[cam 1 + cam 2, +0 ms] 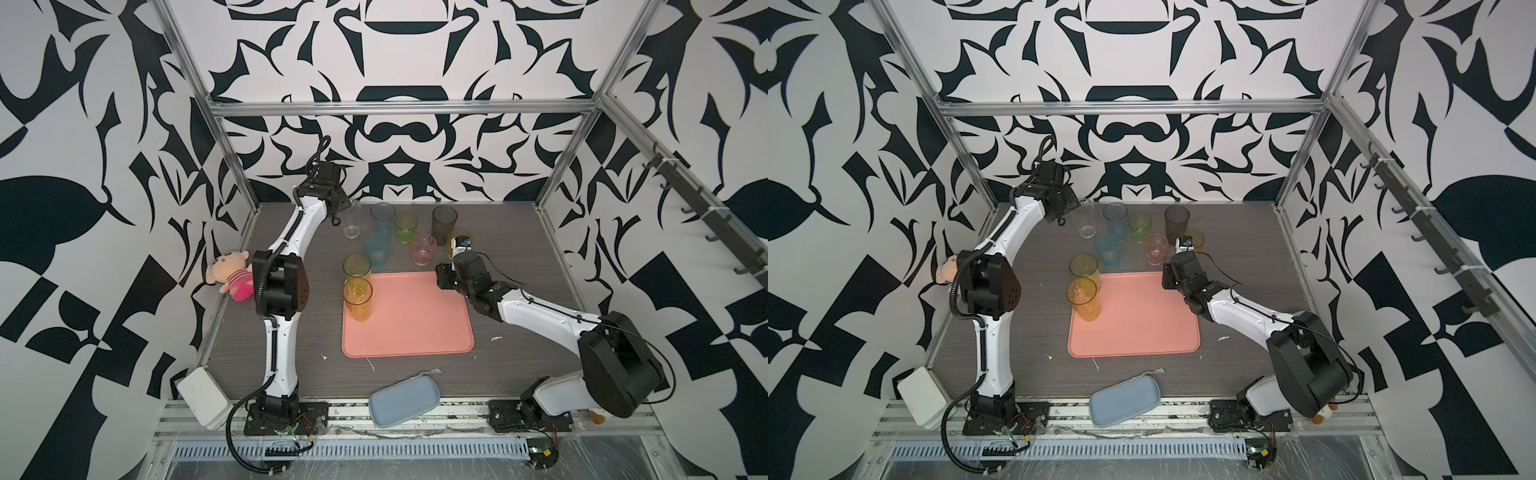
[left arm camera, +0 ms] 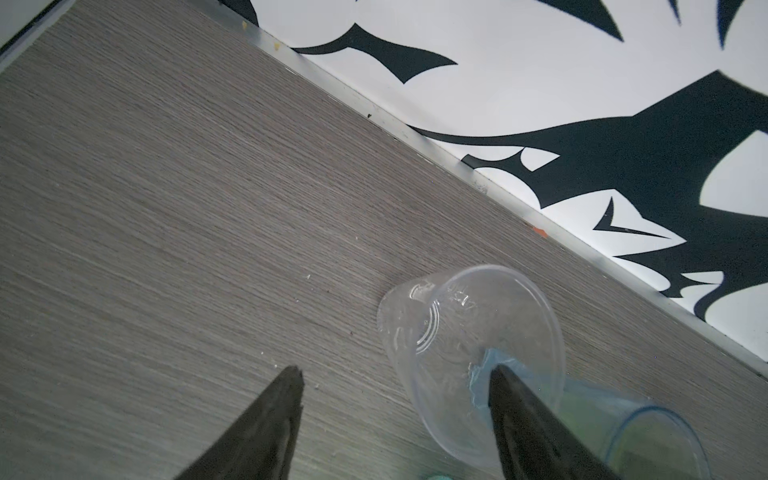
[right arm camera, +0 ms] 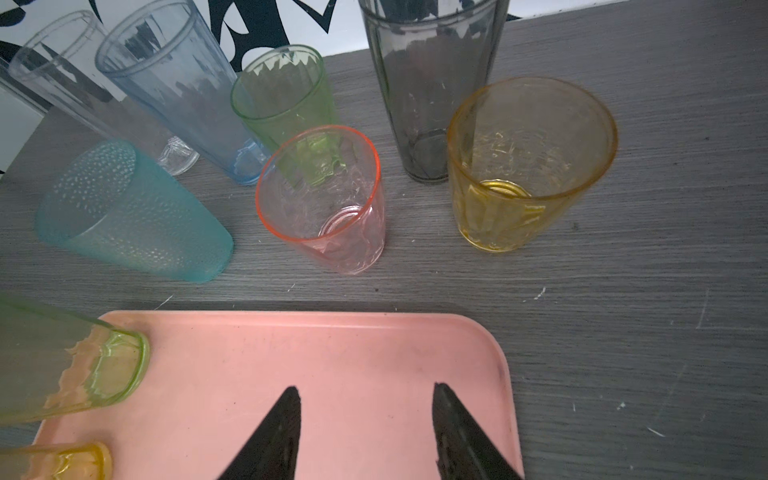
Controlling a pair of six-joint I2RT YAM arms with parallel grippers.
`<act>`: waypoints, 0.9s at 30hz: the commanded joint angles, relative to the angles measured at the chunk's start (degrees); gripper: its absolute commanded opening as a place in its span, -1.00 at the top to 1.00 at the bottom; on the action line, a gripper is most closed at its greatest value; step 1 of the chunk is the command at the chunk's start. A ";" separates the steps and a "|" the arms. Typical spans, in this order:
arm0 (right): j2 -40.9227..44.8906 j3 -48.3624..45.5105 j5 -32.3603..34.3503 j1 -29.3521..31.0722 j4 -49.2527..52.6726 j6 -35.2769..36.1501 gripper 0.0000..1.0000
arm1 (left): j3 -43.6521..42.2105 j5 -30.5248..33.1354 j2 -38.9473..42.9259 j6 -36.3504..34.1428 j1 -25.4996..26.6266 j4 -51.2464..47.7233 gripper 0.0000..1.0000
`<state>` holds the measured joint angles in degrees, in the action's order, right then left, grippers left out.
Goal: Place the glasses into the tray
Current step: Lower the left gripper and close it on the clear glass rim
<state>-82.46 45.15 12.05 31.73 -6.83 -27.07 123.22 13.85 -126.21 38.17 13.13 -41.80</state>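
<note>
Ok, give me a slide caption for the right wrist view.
Right gripper, open over the salmon tray, faces the pink tumbler and amber tumbler on the table.

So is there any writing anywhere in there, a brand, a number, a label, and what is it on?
No text can be read in any view.
Clear glass: faint raised marks on its wall, too blurred to read.
White label at the wrist of the right arm: too small to read.
Tray: no writing shows.
</note>
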 commanded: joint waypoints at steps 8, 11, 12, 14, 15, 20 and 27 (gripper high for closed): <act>1.09 0.62 0.88 0.00 -0.78 -0.27 -0.08 | 1.29 -5.12 -1.72 1.54 -0.91 1.17 -0.26; 0.89 0.75 0.87 -0.04 -0.55 -0.29 -0.09 | 1.23 -5.32 -2.41 1.90 -1.06 1.37 -0.23; 0.77 0.91 0.82 -0.01 -0.49 -0.31 -0.09 | 1.19 -5.45 -2.67 2.03 -1.08 1.37 -0.21; 0.73 0.98 0.92 -0.01 -0.37 -0.19 -0.08 | 1.29 -6.31 -3.13 2.26 -1.34 1.50 -0.17; 0.71 1.04 0.95 0.00 -0.29 -0.09 -0.08 | 1.51 -7.39 -3.40 2.34 -1.57 1.63 -0.12; 0.39 1.35 0.84 -0.03 0.03 -0.04 -0.07 | 1.40 -8.88 -4.21 3.28 -2.31 1.68 0.05; 0.54 1.41 1.00 -0.02 0.15 0.08 -0.06 | 1.41 -10.86 -5.31 3.82 -2.89 2.09 0.28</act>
<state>-82.46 45.15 12.23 31.73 -6.68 -27.03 123.52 4.58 -129.45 41.06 10.57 -39.77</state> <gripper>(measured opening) 0.530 0.370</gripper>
